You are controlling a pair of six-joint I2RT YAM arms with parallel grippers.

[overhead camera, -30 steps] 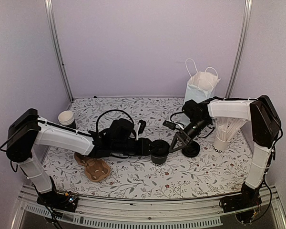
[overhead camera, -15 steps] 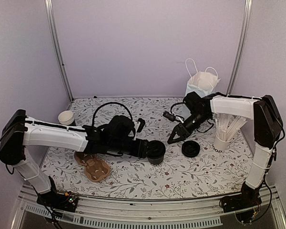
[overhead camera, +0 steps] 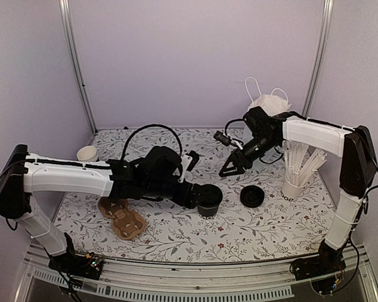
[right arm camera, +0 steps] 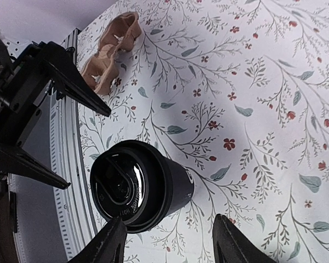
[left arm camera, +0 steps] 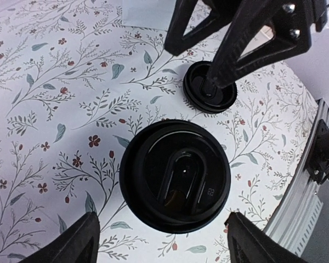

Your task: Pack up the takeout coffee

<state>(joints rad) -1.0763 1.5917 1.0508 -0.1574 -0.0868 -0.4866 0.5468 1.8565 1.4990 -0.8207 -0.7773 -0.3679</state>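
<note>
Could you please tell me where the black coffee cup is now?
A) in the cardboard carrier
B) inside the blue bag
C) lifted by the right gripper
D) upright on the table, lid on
D: the black cup stands upright on the table with its lid on.

Pale-blue paper bag [overhead camera: 268, 104] upright at back right, handles up. White cup of wooden stirrers [overhead camera: 294, 187] near right edge, in front of bag. Brown cardboard cup carrier [overhead camera: 123, 221] front left on floral table [overhead camera: 176, 236]. Small white cup [overhead camera: 87, 154] far left, behind carrier.
</note>
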